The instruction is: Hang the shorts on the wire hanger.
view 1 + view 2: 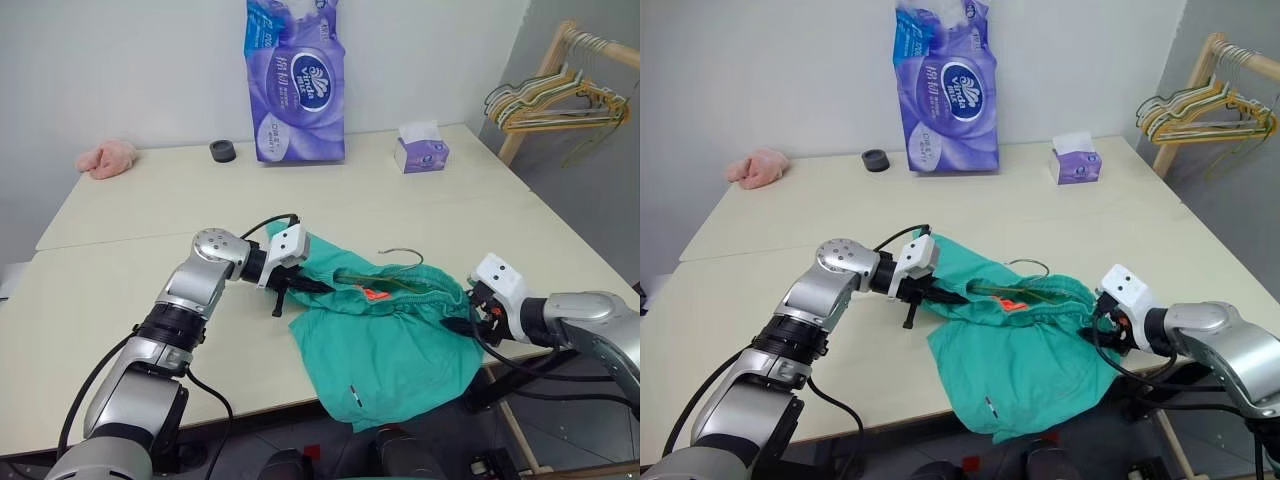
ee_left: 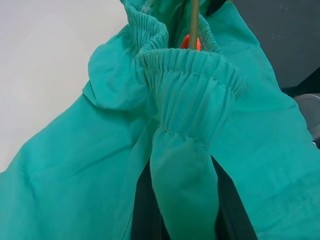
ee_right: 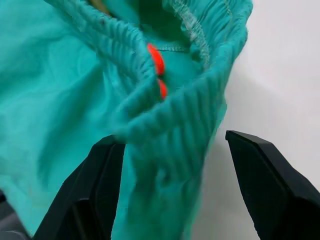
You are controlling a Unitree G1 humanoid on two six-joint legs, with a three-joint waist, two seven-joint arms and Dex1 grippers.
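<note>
- The shorts (image 1: 385, 340) lie on the desk (image 1: 150, 300) at its near edge, more toward the right side. One leg hangs down over that edge.
- The hanger (image 1: 395, 281) is partly inside the shorts. Its thin wire runs through the open waistband, and its hook (image 1: 402, 256) sticks out on the far side, clear of the desk.
- So the first part looks done: the wire is in the waist opening. It is not clear how far the wire reaches inside, because the cloth hides most of it.
- The left gripper (image 1: 300, 285) is at the left end of the waistband. Its fingers are clenched on a fold of the shorts, and the left wrist view shows the gathered cloth squeezed between them.
- The right gripper (image 3: 172, 187) is at the right end of the waistband, near the desk's right edge. Its fingers (image 3: 97, 187) are spread wide, with the waistband lying between them. It is not gripping the cloth.
- What is left, I think: the right gripper has to close on the waistband, and then the shorts must be pulled neatly over the wire so they hang from it.
- The shorts are not hanging yet. They are bunched up, with the waistband held up off the desk by the left gripper.
- A small orange tag (image 1: 376, 295) shows in the middle of the waistband.
</note>
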